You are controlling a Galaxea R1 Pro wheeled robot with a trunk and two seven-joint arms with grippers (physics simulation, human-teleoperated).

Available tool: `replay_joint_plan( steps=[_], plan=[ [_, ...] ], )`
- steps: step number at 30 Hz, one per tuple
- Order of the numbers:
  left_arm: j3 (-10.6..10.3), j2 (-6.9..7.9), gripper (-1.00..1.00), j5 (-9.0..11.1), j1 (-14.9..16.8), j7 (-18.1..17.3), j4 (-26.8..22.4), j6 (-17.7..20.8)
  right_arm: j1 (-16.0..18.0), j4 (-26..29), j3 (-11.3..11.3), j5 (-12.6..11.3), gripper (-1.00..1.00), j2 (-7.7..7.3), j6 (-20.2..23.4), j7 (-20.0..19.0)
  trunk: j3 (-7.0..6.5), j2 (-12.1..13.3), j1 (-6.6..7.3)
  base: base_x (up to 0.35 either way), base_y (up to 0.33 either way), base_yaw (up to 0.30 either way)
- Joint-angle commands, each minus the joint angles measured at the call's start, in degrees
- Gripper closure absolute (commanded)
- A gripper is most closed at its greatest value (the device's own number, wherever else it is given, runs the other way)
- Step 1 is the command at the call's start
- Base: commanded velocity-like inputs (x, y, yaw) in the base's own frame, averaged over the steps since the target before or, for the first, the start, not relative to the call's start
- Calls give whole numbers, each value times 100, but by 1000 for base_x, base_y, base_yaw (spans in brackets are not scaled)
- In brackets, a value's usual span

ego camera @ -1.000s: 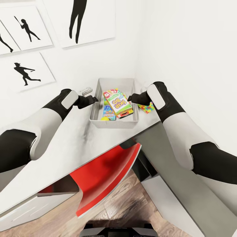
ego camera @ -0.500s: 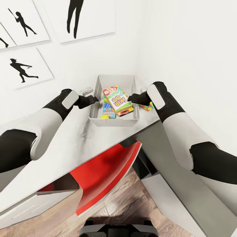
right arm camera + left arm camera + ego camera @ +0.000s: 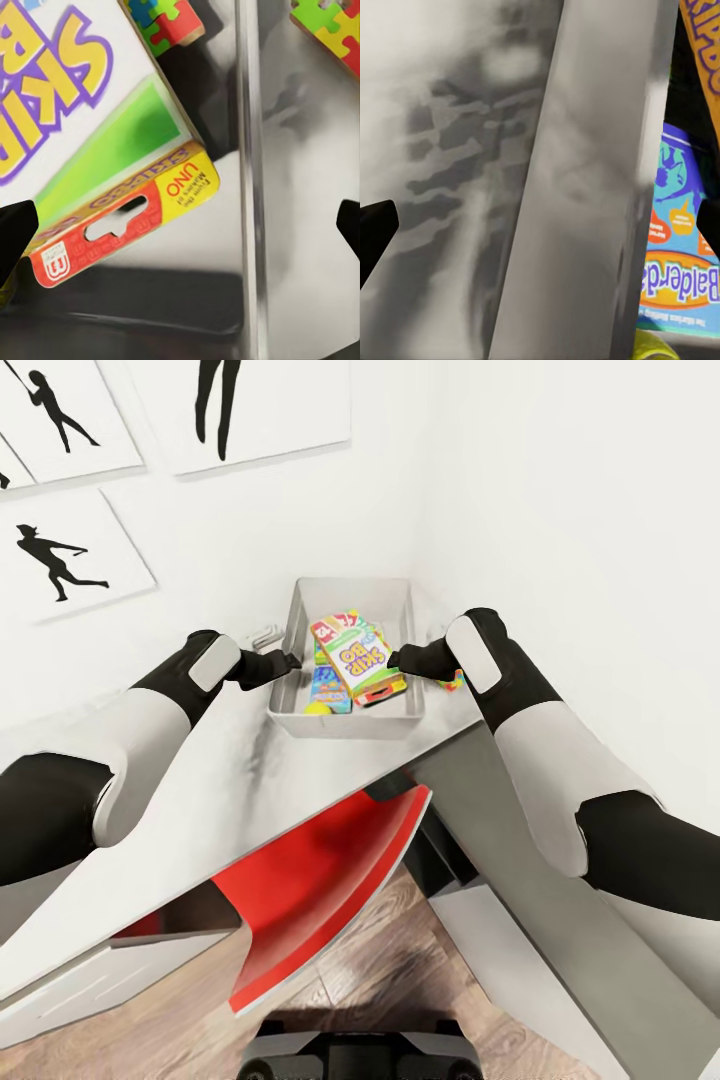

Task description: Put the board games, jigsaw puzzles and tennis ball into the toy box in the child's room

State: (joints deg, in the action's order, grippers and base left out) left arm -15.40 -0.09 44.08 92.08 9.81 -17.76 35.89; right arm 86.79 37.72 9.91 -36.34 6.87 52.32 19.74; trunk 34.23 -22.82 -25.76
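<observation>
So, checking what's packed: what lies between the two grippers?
In the head view, the toy box lies between the left gripper and right gripper, holding the Skip-Bo game.

Skip-Bo box (image 3: pixel 365 663) lies tilted atop toys in toy box (image 3: pixel 345 724).

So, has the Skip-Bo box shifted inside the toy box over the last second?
No. The Skip-Bo box keeps its place against the toy box walls; the whole view shifted, so the camera moved.

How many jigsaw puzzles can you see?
2. One jigsaw puzzle lies inside the toy box, tucked under the Skip-Bo box. The other puzzle lies on the table outside the box, beside its right wall, partly hidden by the right arm.
</observation>
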Motion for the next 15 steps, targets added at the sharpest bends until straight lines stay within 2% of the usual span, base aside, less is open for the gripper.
replay_joint_plan(
  steps=[1,15],
  plan=[
    [-31,2,-100,62,4,48,-8,15,5,3,20,-60,-100,-2,8,56,18,-10,-3,0,0,0],
    [-33,7,-100,66,3,40,-8,15,-2,5,32,-57,-100,-3,-14,56,143,-10,-3,0,0,0]
  ],
)
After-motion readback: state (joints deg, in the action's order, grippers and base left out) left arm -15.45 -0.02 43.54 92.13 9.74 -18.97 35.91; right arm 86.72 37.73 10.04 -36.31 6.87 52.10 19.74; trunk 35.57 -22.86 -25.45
